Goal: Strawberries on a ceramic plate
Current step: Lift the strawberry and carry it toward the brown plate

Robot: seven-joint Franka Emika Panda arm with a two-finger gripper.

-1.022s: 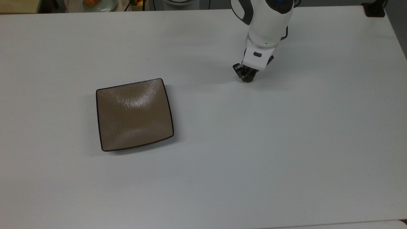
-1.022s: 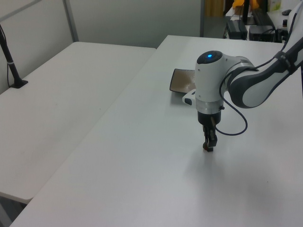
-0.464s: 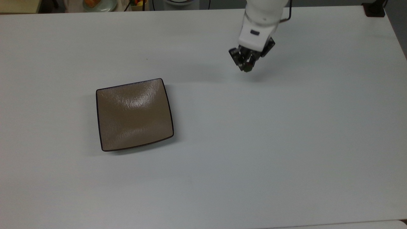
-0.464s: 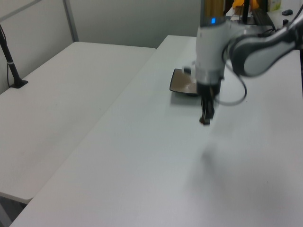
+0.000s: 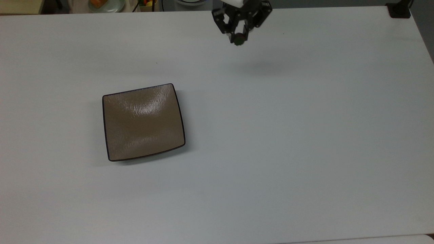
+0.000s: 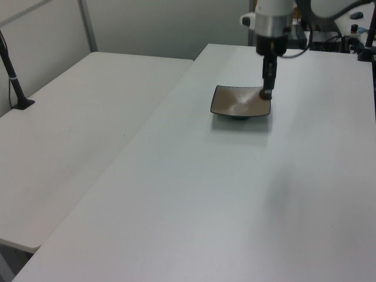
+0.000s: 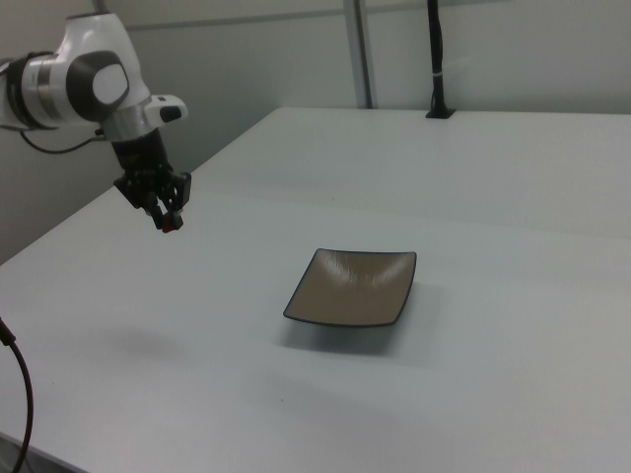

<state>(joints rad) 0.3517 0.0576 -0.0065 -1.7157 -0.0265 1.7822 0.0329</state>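
Note:
The square tan-brown ceramic plate (image 5: 143, 122) lies flat on the white table, bare of anything; I also see the plate (image 6: 241, 102) in the left view and the plate (image 7: 353, 286) in the right view. My gripper (image 5: 239, 38) hangs high in the air near the top view's upper edge, well to the right of the plate. It is shut on the small dark-red strawberry (image 5: 238, 39). In the right view the gripper (image 7: 170, 223) holds the strawberry (image 7: 171, 225) far above the table, left of the plate. In the left view the gripper (image 6: 267, 92) overlaps the plate's right edge.
The white table (image 5: 305, 135) spreads wide around the plate. A second white table (image 6: 76, 123) adjoins at the left view's left. A black post base (image 5: 400, 11) sits at the top view's upper right corner. Fruit and a dish (image 5: 101, 4) lie beyond the far edge.
The gripper rose from the table with the strawberry held and moved toward the top view's upper left. Its shadow on the table spread and faded. The plate stayed still.

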